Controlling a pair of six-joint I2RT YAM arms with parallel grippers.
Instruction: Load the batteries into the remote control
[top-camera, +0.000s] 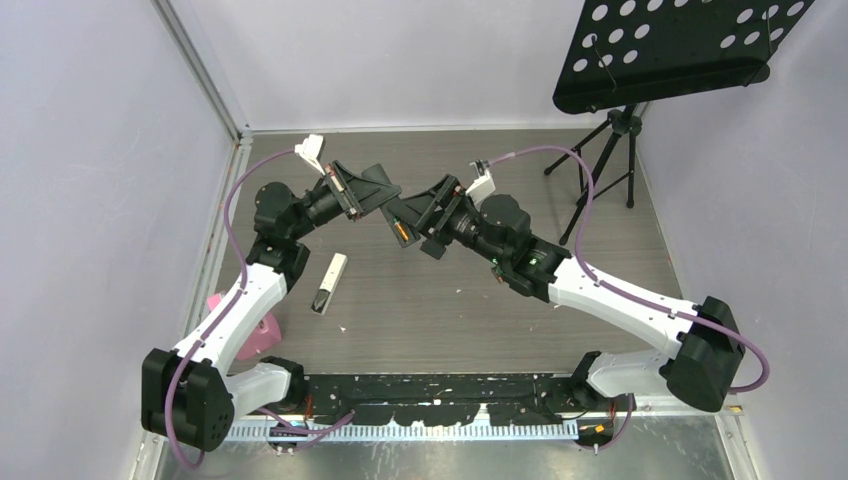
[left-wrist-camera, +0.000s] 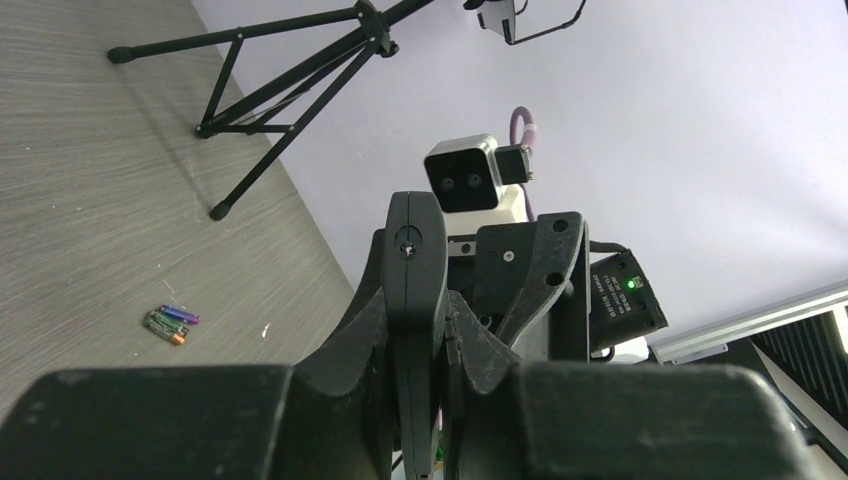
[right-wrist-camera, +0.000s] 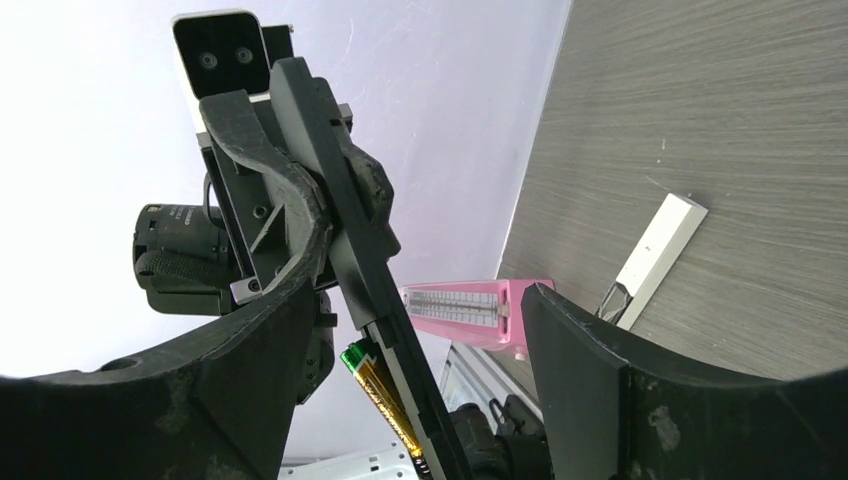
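My left gripper (top-camera: 370, 192) (left-wrist-camera: 415, 320) is shut on a black remote (left-wrist-camera: 413, 270), held in the air and seen edge-on. In the right wrist view the remote (right-wrist-camera: 335, 200) slants between my right gripper's (right-wrist-camera: 425, 300) wide-open fingers (right-wrist-camera: 600, 380). An orange-gold battery with a green end (right-wrist-camera: 385, 400) lies against the remote's underside, apparently in its compartment; it also shows in the top view (top-camera: 401, 233). My right gripper (top-camera: 412, 215) faces the left one at the remote's end. A few loose batteries (left-wrist-camera: 168, 323), green, purple and orange, lie on the table.
A white and black slim piece (top-camera: 328, 283) (right-wrist-camera: 655, 250) lies on the table left of centre. A pink box (top-camera: 255, 335) (right-wrist-camera: 470, 310) stands near the left arm. A black music stand (top-camera: 680, 45) on a tripod (left-wrist-camera: 290, 80) is at the back right.
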